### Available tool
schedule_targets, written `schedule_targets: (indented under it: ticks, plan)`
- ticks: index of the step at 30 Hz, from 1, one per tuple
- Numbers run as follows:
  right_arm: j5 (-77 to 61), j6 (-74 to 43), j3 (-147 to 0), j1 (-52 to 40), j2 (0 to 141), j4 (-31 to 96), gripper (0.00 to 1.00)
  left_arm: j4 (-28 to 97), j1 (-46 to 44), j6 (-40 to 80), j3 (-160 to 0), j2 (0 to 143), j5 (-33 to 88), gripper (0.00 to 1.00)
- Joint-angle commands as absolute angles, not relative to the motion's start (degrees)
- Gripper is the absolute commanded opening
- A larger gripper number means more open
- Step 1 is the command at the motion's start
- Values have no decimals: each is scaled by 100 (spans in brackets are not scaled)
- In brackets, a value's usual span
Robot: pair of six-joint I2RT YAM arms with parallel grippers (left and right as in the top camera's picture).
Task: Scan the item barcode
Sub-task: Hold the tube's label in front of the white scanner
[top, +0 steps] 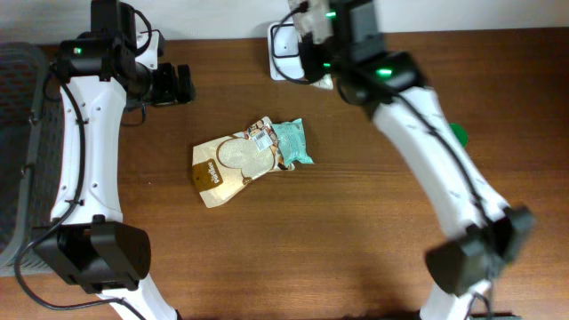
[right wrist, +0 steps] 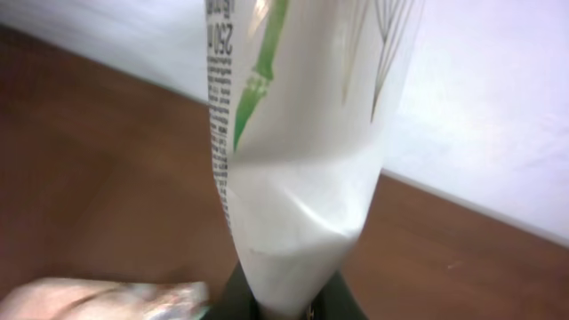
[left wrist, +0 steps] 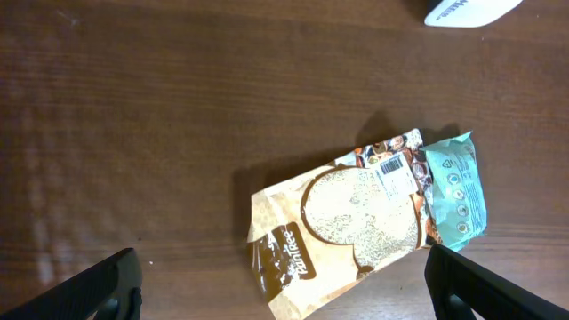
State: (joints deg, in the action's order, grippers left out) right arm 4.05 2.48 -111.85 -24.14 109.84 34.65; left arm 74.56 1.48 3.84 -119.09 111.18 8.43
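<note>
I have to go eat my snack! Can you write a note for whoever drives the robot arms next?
Left gripper: open, empty, above the table.
Right gripper: shut on a white packet with green print, held near the white scanner.
Brown pouch: flat mid-table, barcode label facing up, a teal packet touching it.
Done: packet lifted to the scanner.
Left: whether it scanned is unclear; the pouch likely comes next.

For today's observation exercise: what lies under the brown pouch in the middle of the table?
Only the wooden table and a teal packet show around the brown pouch, which lies flat with its barcode label facing up. Its underside, and anything thin beneath it, is covered.
</note>
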Motion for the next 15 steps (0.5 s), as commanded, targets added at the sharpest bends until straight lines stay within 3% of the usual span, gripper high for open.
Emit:
schedule_targets:
  ticks: [1,15]
  plan:
    - [2320,1505,-11314,-2565,11699,2689,4,7465,167,274,-11915,11131,902,99]
    - [3074,4711,-11314,-2580,13592,-71,4,7465,167,274,-11915,11131,902,99]
